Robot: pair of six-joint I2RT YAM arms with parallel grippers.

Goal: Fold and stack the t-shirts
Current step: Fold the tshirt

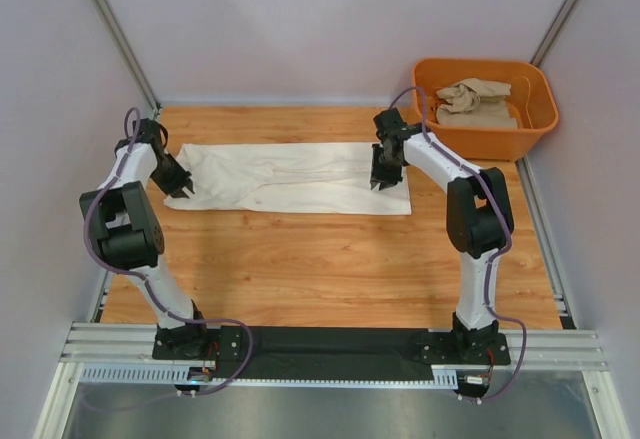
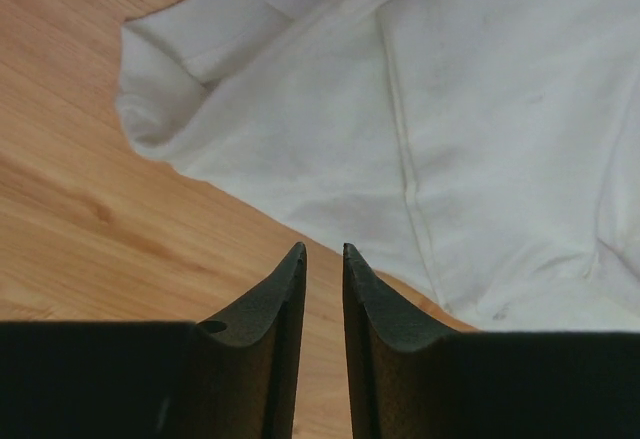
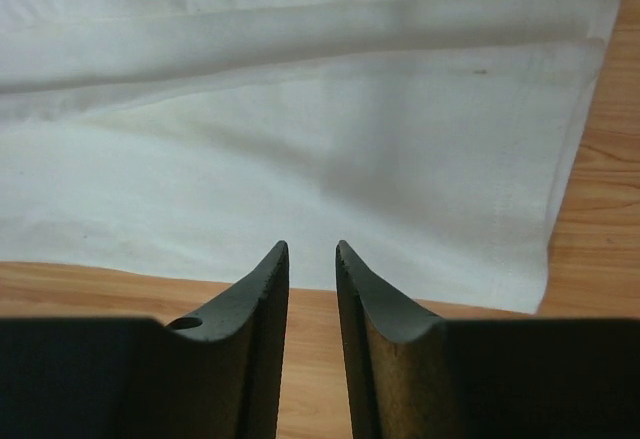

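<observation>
Not even half done, by the look of it. The white shirt [image 1: 290, 177] was spread on the table [image 1: 320, 259] as a long, slightly rumpled strip, apparently folded lengthwise. The beige shirt [image 1: 478, 102] was seen crumpled in the tub [image 1: 540, 119], not yet folded. Nothing was gripped: the left gripper [image 2: 324, 251] and right gripper [image 3: 311, 246] were held a sliver apart, just above the strip, near its two ends.

Wood tbl [image 1: 330, 259], lilac walls [image 1: 330, 19].
</observation>
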